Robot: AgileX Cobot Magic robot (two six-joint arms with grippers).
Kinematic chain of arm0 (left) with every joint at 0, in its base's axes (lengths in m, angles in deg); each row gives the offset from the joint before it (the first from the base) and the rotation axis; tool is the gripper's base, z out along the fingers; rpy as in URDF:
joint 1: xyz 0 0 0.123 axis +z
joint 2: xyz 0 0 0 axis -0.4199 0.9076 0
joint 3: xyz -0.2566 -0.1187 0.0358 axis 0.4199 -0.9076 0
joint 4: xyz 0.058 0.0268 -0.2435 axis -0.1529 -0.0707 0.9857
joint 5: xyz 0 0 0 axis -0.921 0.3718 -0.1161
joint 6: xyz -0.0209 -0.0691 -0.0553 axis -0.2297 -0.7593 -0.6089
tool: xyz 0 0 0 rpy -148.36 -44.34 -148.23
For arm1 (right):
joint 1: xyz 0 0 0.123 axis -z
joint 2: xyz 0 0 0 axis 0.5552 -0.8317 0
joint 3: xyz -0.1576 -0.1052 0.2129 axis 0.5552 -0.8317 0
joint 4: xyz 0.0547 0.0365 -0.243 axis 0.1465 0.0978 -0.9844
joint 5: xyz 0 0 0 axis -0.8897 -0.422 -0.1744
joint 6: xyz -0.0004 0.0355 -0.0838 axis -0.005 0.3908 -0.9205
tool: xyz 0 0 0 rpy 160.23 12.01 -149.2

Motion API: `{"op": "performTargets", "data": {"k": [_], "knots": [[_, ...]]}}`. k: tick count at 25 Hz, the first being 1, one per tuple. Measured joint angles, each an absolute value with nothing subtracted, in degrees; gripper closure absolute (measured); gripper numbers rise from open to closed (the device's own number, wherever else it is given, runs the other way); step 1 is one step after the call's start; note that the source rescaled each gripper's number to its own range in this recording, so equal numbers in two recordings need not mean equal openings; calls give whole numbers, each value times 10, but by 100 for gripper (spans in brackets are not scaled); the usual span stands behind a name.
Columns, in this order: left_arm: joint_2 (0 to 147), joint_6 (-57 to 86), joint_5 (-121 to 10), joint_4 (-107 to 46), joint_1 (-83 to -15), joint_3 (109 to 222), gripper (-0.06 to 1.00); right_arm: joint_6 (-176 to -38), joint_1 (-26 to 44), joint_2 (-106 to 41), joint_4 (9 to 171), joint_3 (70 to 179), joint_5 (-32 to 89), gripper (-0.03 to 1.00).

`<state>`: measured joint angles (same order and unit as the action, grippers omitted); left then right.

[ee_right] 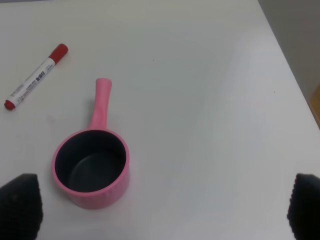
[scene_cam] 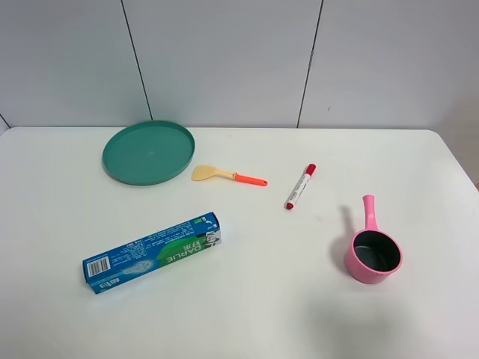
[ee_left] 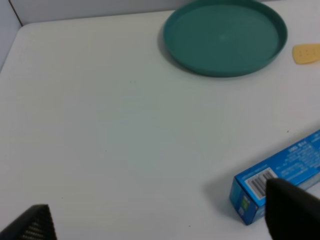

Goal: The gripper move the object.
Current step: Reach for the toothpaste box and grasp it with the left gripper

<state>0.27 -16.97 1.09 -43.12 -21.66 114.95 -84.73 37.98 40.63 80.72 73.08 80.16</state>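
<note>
Long blue-green DARLIE carton [scene_cam: 152, 252] w/ barcode end lies flat; left claw [ee_left: 161, 218] & right claw [ee_right: 162, 206] both spread apart.

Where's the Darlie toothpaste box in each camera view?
Exterior high: the toothpaste carton lies front left, nearer the camera than the green plate.
Left wrist: the carton's barcode end shows, with the green plate beyond it.
Right wrist: not in it.
Shared landmark: the green plate.
</note>
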Motion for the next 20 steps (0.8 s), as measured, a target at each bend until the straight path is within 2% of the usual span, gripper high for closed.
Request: {"op": "performTargets", "data": {"k": [1, 20], "knots": [[3, -170, 11, -431, -217, 1150, 23, -847, 380, 406, 807, 731, 802, -3], [3, -170, 11, -431, -217, 1150, 23, -847, 380, 406, 807, 731, 802, -3]]}}
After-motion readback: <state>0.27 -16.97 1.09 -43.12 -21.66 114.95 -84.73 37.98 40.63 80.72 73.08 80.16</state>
